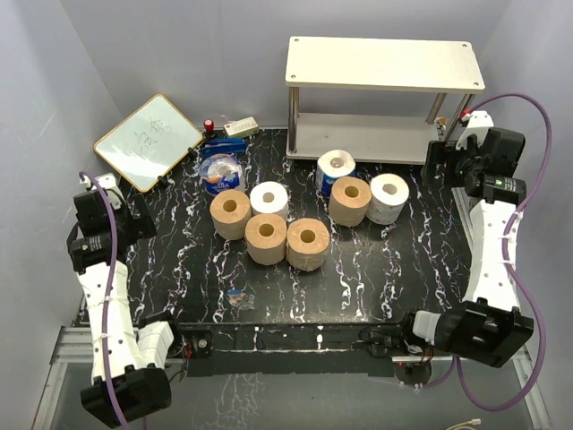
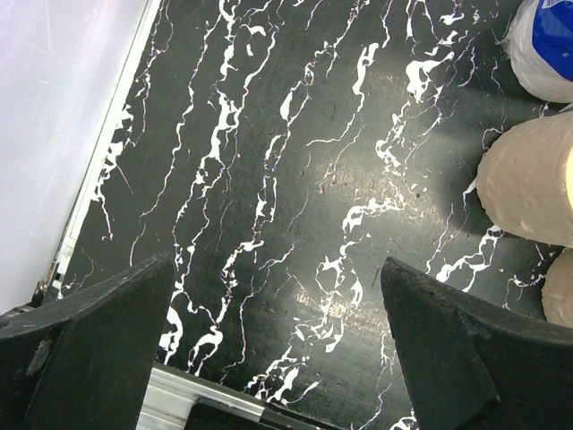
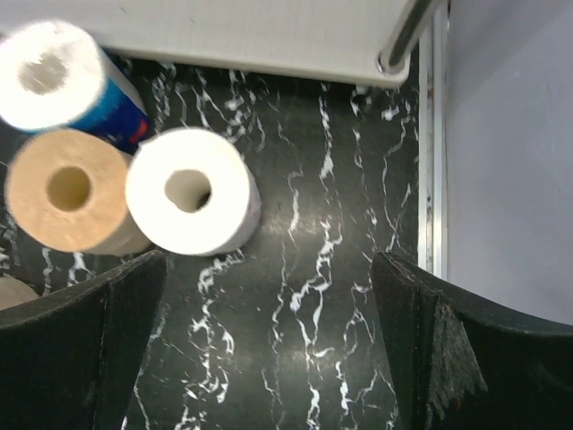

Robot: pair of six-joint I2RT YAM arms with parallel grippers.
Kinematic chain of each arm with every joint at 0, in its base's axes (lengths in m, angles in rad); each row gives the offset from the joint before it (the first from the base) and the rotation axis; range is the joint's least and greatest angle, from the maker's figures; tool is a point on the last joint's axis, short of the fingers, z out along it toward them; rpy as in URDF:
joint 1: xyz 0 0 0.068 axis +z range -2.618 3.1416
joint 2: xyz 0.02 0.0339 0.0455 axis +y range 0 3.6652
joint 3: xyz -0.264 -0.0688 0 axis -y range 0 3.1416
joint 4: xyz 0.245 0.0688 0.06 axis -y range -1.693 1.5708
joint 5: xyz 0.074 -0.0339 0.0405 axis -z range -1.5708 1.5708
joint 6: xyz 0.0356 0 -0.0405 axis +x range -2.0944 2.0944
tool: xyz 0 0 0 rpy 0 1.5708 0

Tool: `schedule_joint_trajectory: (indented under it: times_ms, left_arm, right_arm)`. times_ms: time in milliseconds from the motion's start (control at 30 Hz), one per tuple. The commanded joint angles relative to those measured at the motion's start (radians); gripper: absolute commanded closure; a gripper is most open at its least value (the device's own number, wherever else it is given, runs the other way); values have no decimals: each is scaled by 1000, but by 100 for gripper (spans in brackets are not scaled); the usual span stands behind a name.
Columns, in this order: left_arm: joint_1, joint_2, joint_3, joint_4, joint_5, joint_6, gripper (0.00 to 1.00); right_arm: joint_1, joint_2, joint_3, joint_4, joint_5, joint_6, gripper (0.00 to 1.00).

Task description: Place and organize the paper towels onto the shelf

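The left fingers (image 2: 89, 349) are spread wide and released, with only the black marbled surface (image 2: 295, 179) between them; that arm sits back at about 8 o'clock in the top view, apparently keeping out of the way, with a tan roll (image 2: 528, 179) just showing at 3 o'clock of its wrist view. The right fingers (image 3: 466, 349) are equally open and grasp nothing, hovering at 3 o'clock of the surface and looking down on a white roll (image 3: 192, 190), which touches a second tan roll (image 3: 67, 188), with a blue-wrapped roll (image 3: 45, 67) behind at 11 o'clock. All eight rolls stand on end with cores up, a stable pose that leaves the round walls free for a side pinch. This trio stands just in front of the shelf (image 1: 380, 63), which occupies 1 o'clock and shows both boards bare, so no placing is done yet. The other five, another white roll (image 1: 269, 199), three tan ones and a blue plastic-wrapped one, huddle near the centre. Judging by position, the right arm is better set to begin, since the white roll is its nearest and the lower board (image 3: 251, 36) lies just beyond at 12 o'clock; such fat rolls likely need that full spread. A framed whiteboard (image 1: 148, 141) leans at 10 o'clock, apart from the work
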Motion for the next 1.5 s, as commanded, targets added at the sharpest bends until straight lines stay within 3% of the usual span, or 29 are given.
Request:
schedule_joint_trajectory:
  times_ms: [0, 100, 200, 367, 533, 633, 1033, 1467]
  left_arm:
    - [4, -24, 25, -15, 6, 10, 2]
    - [3, -33, 25, -15, 14, 12, 2]
    - [3, -34, 20, -8, 20, 17, 2]
    - [4, -18, 15, -3, 25, 20, 2]
    - [4, -24, 15, -2, 17, 18, 2]
    - [4, -26, 16, -3, 23, 20, 2]
    - [4, -35, 16, -3, 26, 21, 2]
    - [4, -20, 16, -3, 27, 21, 2]
  right_arm:
    - [-15, 14, -88, -10, 91, -116, 4]
    - [-15, 19, -164, -9, -28, -207, 5]
    - [-15, 29, -192, -128, -254, -463, 2]
    - [-3, 77, -27, -276, -357, -678, 2]
    - [256, 202, 42, -275, -46, -658, 2]
    - [348, 249, 33, -242, 8, -644, 6]
    - [364, 365, 53, -132, 23, -629, 16]
    - [364, 422, 17, -127, 12, -632, 40]
